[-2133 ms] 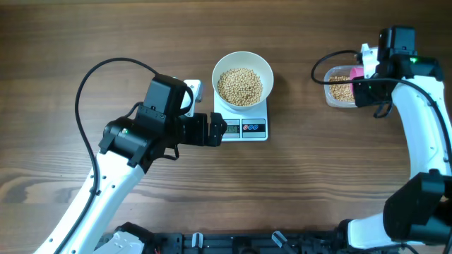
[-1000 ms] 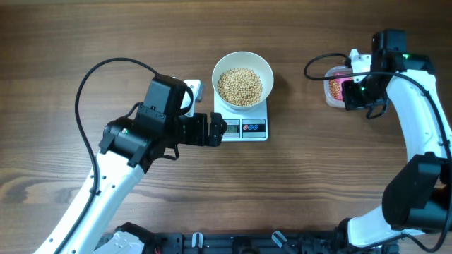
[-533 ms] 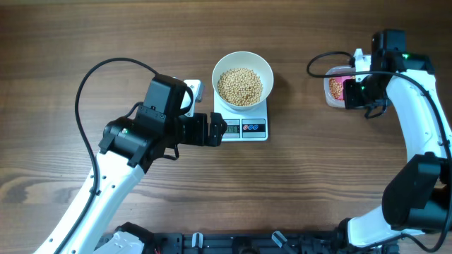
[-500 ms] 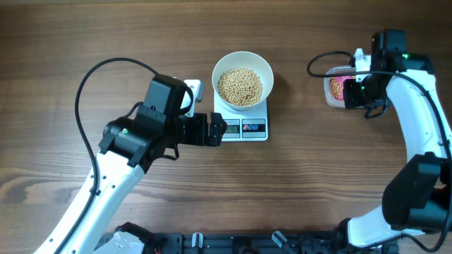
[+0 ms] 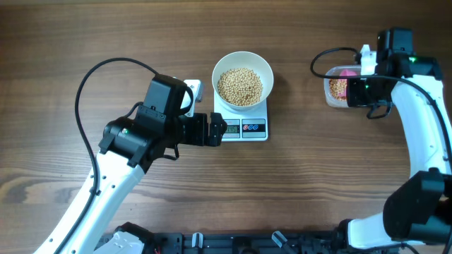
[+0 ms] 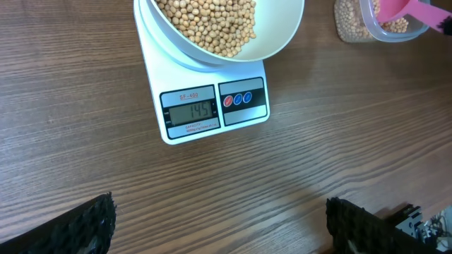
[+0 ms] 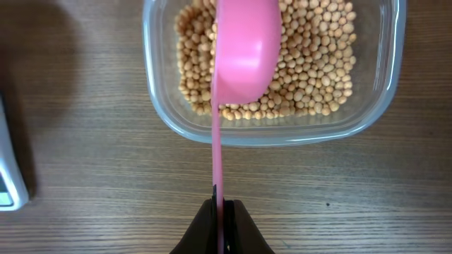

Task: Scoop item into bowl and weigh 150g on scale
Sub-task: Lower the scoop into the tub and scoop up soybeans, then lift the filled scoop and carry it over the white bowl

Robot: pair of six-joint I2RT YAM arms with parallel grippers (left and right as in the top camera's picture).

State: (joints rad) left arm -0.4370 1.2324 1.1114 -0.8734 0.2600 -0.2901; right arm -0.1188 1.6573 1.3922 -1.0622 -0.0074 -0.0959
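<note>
Though wide apart, left fingers (image 6: 74, 229) half-offscreen.

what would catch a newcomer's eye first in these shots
The white bowl of tan beans sits on the small scale mid-table, its display reading 145. At the right edge, the right gripper pinches a pink scoop over a clear container of more beans.

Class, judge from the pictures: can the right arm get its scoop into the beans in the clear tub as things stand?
Probably yes. The right pincer is shut on the handle of the scoop, whose head hangs over the open tub; nothing shows between it and the beans.
</note>
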